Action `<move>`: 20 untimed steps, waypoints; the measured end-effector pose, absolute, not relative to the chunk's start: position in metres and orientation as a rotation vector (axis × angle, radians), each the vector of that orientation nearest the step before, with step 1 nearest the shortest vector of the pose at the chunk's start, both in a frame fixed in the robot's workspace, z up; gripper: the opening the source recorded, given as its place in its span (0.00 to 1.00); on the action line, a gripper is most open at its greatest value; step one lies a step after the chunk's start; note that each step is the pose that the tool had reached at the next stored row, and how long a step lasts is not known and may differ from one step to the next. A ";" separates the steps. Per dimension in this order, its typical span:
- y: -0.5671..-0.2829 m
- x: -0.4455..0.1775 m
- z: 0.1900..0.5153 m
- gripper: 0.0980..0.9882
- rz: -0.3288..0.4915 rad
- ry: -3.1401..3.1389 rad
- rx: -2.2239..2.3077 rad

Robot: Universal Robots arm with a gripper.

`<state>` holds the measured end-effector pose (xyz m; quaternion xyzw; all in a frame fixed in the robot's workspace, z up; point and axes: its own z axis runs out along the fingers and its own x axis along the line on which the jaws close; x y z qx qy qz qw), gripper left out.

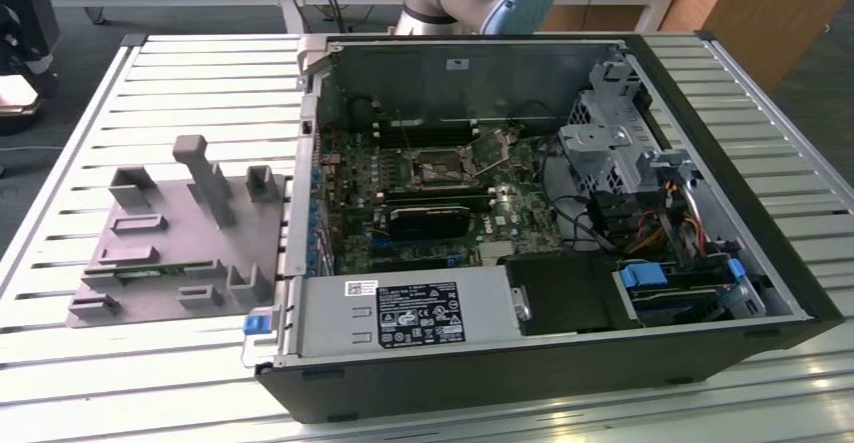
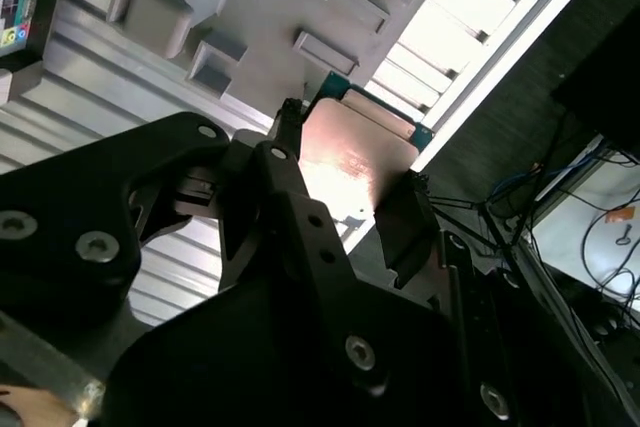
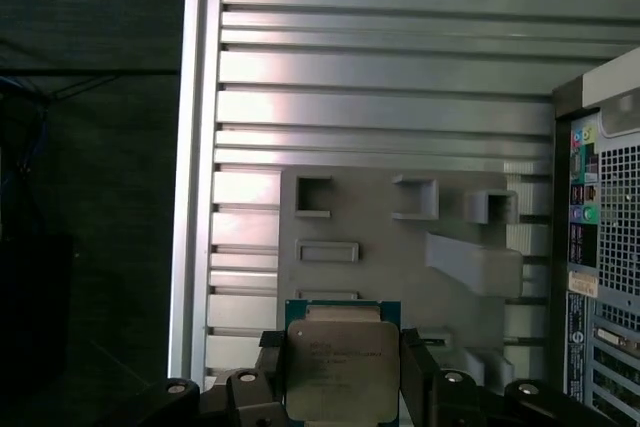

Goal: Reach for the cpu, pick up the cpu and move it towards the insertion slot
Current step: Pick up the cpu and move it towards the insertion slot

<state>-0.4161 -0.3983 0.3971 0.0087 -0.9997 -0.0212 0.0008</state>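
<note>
The hand (image 3: 343, 375) is clamping the cpu (image 3: 340, 359) by two opposite edges, one black finger (image 3: 270, 372) pressing on each side. In the first wrist view the cpu is sitting between the fingers, showing its silvery top and a green rim. Beyond the hand the grey fixture (image 3: 400, 247) is lying on the slatted surface (image 3: 400, 97). Off to one side of the hand the open case (image 3: 600, 247) is resting on that surface. In the exterior view the insertion slot (image 1: 438, 168) is lying inside the case, well apart from the fixture.
</note>
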 end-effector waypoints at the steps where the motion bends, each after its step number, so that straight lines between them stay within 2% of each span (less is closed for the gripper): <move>1: -0.398 -0.415 0.397 0.50 -0.066 -3.139 0.027; 20: -0.398 -0.377 0.397 0.50 -0.067 -3.139 0.027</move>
